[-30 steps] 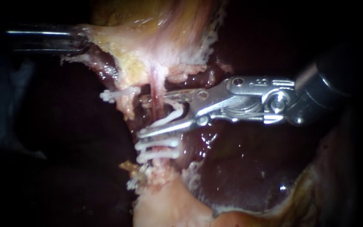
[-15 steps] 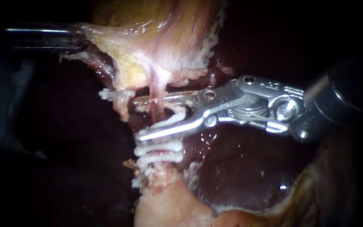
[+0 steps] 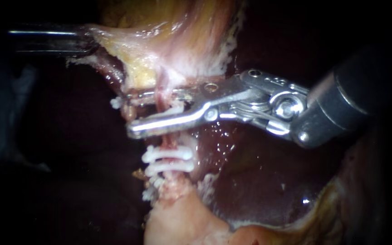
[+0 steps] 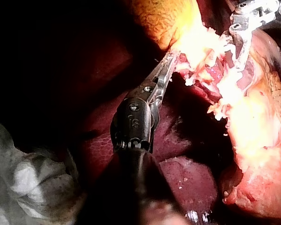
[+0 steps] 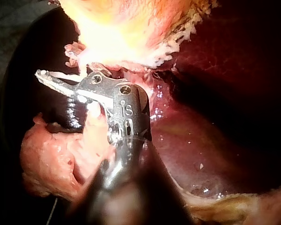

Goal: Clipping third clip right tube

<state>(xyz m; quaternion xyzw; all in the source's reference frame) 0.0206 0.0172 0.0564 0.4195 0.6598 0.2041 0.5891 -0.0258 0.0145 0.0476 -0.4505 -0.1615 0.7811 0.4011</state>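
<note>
The right tube [image 3: 169, 140] runs down from the pale gallbladder tissue [image 3: 173, 41]. My right instrument [image 3: 131, 113] comes in from the right with its jaws open. One jaw lies on each side of the tube, and their tips reach past it. A white clip [image 3: 176, 110] sits between the jaws beside the tube. Two white clips [image 3: 168, 154] [image 3: 169, 167] cross the tube just below the lower jaw. My left instrument [image 3: 83, 41] is at the upper left, shut on the edge of the gallbladder tissue and holding it taut. The left wrist view shows the same hold [image 4: 171, 62].
Another white clip end [image 3: 116, 102] sticks out left of the tube, by the upper jaw's tip. Dark liver [image 3: 259, 181] lies under and to the right of the jaws. A pale lump of tissue [image 3: 178, 222] sits at the tube's lower end.
My right instrument has slid to the left and a little up along the tube, so its open jaws now reach well past it. The left instrument has kept its hold.
</note>
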